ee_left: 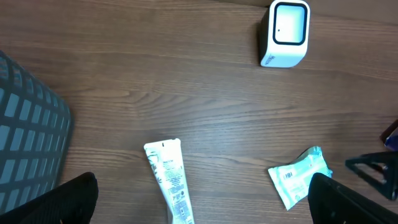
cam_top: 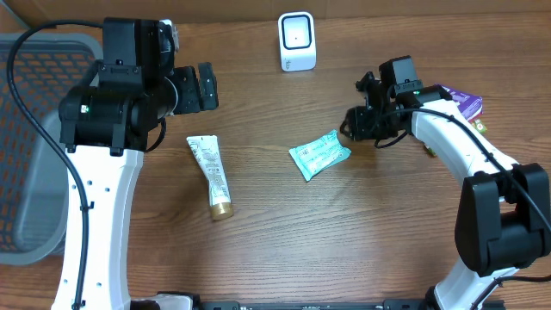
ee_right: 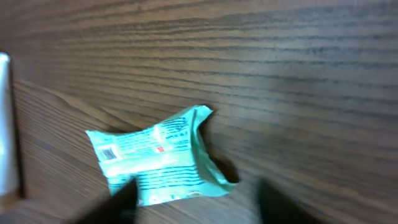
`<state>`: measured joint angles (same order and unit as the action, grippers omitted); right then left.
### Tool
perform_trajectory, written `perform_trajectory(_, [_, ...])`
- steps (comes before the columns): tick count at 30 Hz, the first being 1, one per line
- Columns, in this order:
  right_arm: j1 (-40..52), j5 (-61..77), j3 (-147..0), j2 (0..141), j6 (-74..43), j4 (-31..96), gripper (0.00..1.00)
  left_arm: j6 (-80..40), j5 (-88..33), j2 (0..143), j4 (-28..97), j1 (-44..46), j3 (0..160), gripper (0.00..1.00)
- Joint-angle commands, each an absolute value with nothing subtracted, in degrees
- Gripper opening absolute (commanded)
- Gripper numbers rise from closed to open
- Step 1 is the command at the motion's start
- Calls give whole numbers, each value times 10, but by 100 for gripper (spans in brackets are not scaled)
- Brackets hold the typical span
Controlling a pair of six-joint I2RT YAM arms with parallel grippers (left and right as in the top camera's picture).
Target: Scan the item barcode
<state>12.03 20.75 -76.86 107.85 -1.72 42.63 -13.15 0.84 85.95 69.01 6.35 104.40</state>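
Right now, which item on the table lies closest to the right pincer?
The crumpled teal packet, lying loose just in front of the right pincer. The white tube lies much farther off, over by the left arm.

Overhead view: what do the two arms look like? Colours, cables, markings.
Both look alike. The left arm and right arm have white links and blocky black joint housings, each with a small green light. A black cable runs along each arm. The left arm's white link shows small dark dots, likely screws. The left gripper and right gripper are black. No lettering is readable.
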Motion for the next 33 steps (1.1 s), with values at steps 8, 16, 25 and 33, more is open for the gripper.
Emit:
perform_trajectory(8, [123,260,-769,1139,168,411,81,-124,4,863,688,64,1052,100])
perform_trajectory(16, [123,310,-769,1187,185,403,77,-124,4,863,688,64,1052,100])
perform_trajectory(25, [123,374,-769,1213,176,398,76,-124,4,863,688,64,1052,99])
perform_trajectory(33, [123,408,-769,1263,147,395,70,-124,4,863,688,64,1052,100])
